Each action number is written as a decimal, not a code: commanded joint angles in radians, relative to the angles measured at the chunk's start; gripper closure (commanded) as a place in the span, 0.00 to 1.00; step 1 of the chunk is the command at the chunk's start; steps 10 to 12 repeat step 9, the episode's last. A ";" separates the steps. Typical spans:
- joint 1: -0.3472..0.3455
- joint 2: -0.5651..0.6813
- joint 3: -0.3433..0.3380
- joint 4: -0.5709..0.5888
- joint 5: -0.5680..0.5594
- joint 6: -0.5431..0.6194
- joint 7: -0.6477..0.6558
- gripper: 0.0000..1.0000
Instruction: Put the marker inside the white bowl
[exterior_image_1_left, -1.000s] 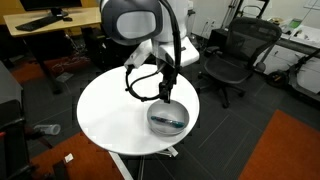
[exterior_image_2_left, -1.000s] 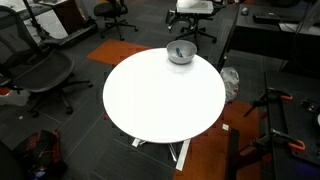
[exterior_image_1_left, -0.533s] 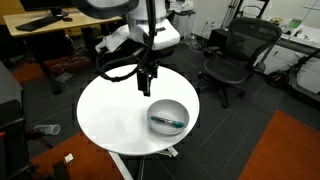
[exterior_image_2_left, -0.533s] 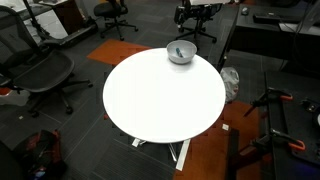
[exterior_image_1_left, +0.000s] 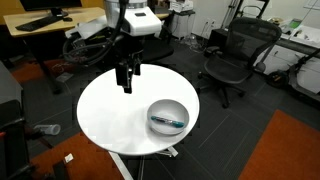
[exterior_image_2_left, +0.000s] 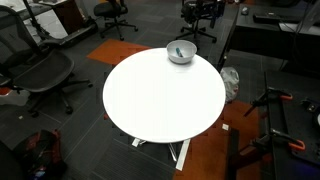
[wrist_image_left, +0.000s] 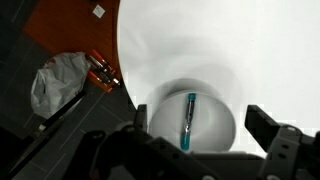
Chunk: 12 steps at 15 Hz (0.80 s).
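Observation:
The marker (wrist_image_left: 188, 122), dark with a teal-blue part, lies inside the white bowl (wrist_image_left: 222, 120) in the wrist view. It also shows in an exterior view as a thin stick (exterior_image_1_left: 170, 121) in the bowl (exterior_image_1_left: 168, 115), near the round white table's (exterior_image_1_left: 115, 110) edge. The bowl also shows in an exterior view (exterior_image_2_left: 180, 52) at the table's far side. My gripper (exterior_image_1_left: 126, 78) hangs open and empty above the table, well away from the bowl. In the wrist view its two fingers (wrist_image_left: 205, 135) stand wide apart with the bowl seen far below between them.
Black office chairs (exterior_image_1_left: 235, 55) stand around the table, with desks behind. A crumpled grey bag (wrist_image_left: 58, 82) and an orange tool (wrist_image_left: 103, 72) lie on the floor beside the table. An orange carpet patch (exterior_image_1_left: 285, 150) lies nearby.
My gripper has risen off the bowl and moved away across the table, empty. The marker stays in the bowl.

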 joint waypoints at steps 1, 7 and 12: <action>-0.005 -0.069 0.020 -0.056 -0.036 -0.035 0.019 0.00; -0.017 -0.033 0.026 -0.030 -0.018 -0.013 0.002 0.00; -0.017 -0.033 0.026 -0.031 -0.018 -0.013 0.002 0.00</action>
